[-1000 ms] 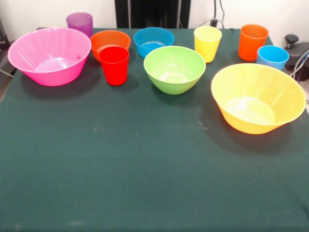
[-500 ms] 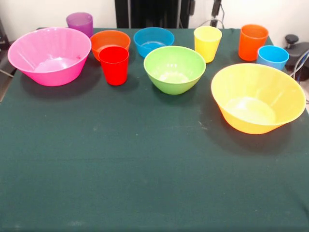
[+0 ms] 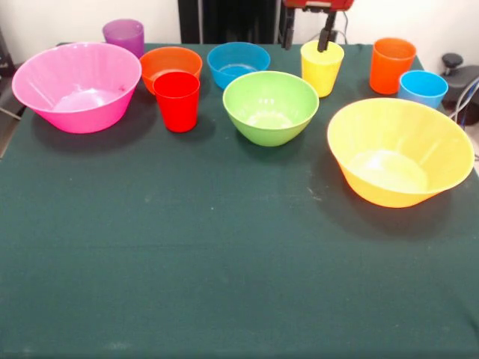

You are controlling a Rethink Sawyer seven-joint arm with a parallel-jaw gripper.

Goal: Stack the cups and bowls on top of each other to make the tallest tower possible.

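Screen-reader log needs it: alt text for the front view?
Five plastic cups and five plastic bowls stand unstacked on a green table. The open gripper hangs by the yellow plastic cup, one finger at its rim.

I see the red plastic cup (image 3: 177, 101) left of the green plastic bowl (image 3: 270, 107), the small orange plastic bowl (image 3: 171, 66) behind it.
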